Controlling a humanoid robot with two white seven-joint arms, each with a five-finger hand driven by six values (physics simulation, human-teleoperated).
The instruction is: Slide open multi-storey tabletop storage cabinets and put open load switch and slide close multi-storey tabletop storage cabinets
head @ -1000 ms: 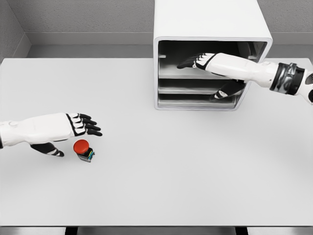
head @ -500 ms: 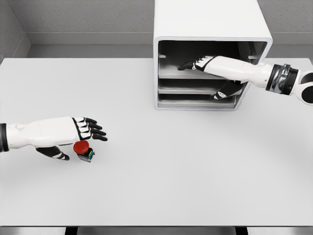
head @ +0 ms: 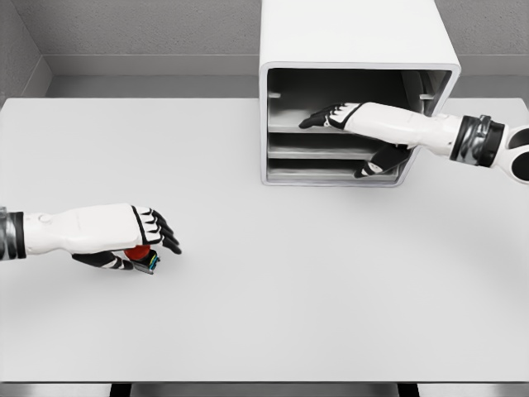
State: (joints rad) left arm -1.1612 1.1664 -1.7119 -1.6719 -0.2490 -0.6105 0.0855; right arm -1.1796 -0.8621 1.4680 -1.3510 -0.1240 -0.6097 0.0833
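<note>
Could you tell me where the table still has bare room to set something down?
Bare room: the broad table stretch between the cabinet front and the near edge, plus the far left beside the cabinet. Crowded: the lower left, where the left robot hand covers the red switch, and the cabinet opening, filled by the right robot hand.
</note>
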